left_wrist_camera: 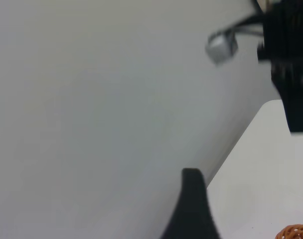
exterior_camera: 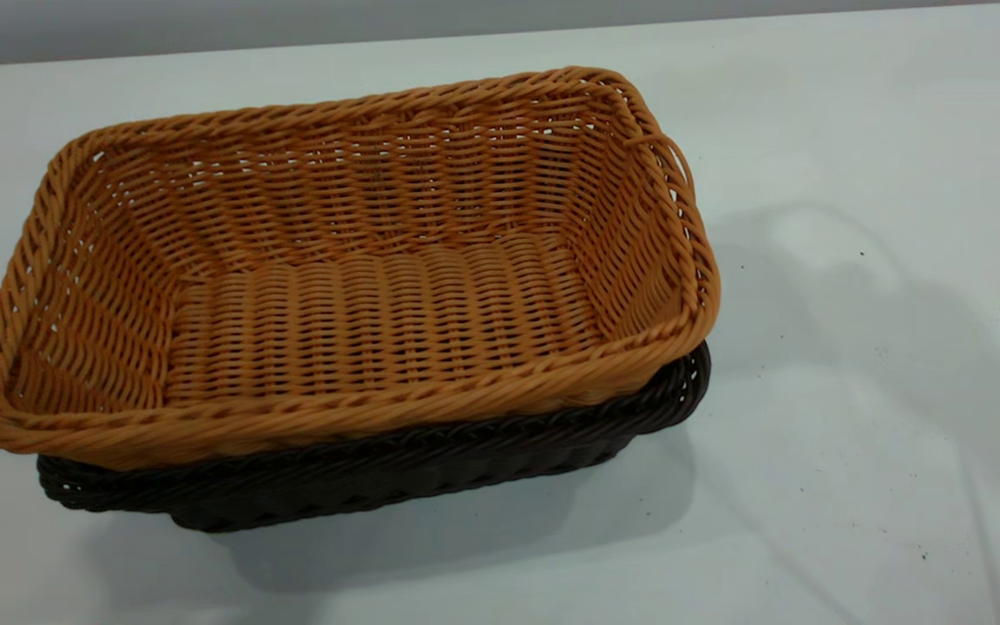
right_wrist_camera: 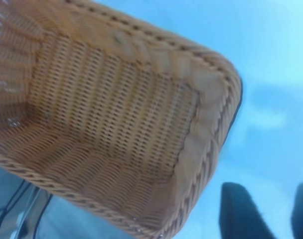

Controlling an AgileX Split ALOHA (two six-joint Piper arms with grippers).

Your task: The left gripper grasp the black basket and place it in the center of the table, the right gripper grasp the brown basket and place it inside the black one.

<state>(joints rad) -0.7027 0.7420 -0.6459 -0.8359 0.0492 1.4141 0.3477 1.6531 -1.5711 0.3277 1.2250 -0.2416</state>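
The brown basket (exterior_camera: 361, 278) sits nested inside the black basket (exterior_camera: 430, 469) on the white table (exterior_camera: 856, 391), left of the middle in the exterior view. Only the black basket's rim and front wall show below the brown one. No gripper shows in the exterior view. In the right wrist view my right gripper (right_wrist_camera: 273, 214) is open and empty, above bare table beside a corner of the brown basket (right_wrist_camera: 116, 114). In the left wrist view one finger (left_wrist_camera: 191, 209) of my left gripper (left_wrist_camera: 241, 234) shows, open and empty, with a bit of the brown basket's rim (left_wrist_camera: 296, 231) nearby.
The table's far edge (exterior_camera: 500, 35) meets a grey wall. In the left wrist view a black rig part (left_wrist_camera: 288, 64) with a small grey piece hangs in front of the wall and over the table's edge. A few dark specks lie on the table at the right.
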